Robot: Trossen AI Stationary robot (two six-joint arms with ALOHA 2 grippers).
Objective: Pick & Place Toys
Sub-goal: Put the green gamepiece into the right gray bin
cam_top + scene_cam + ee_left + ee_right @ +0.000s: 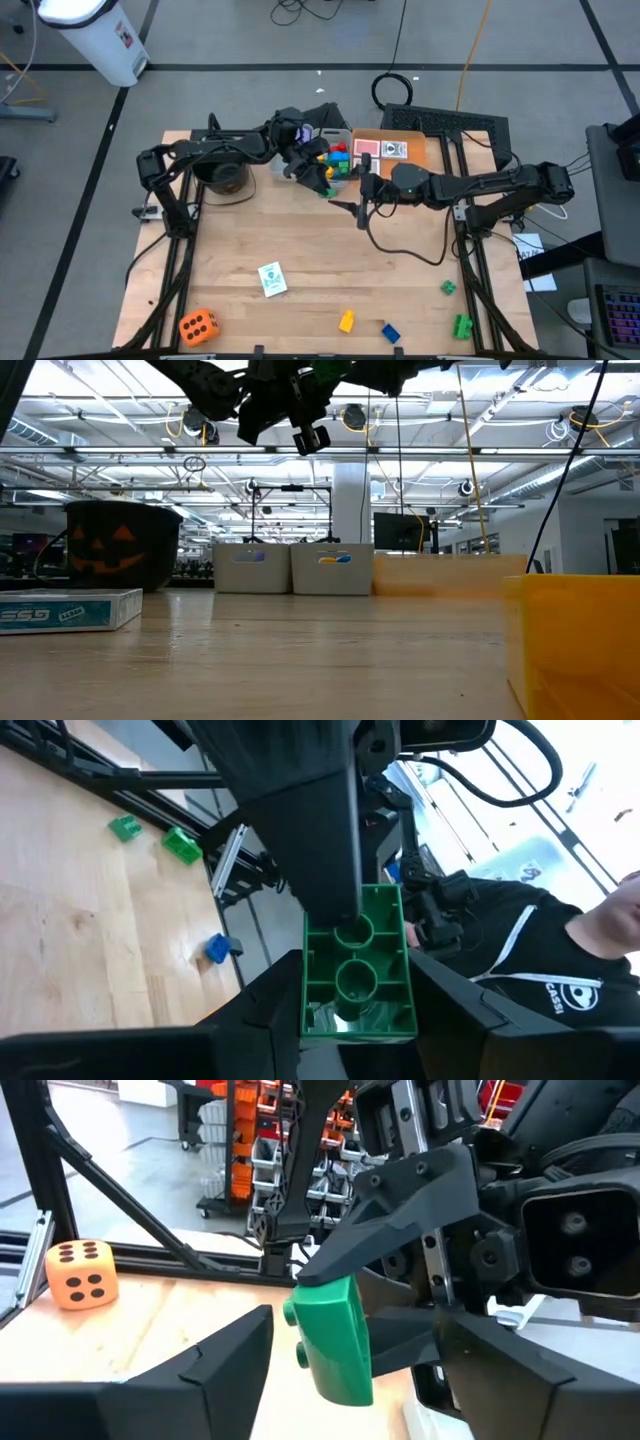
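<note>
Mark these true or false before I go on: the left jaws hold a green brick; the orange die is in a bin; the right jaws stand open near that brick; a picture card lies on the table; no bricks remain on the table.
1. The left gripper holds a green brick. True.
2. The orange die is in a bin. False: it sits on the table near a front corner.
3. The right gripper has its jaws open around that brick. True.
4. A picture card lies on the table. True.
5. No bricks remain. False: a yellow brick and a blue brick lie there.
</note>
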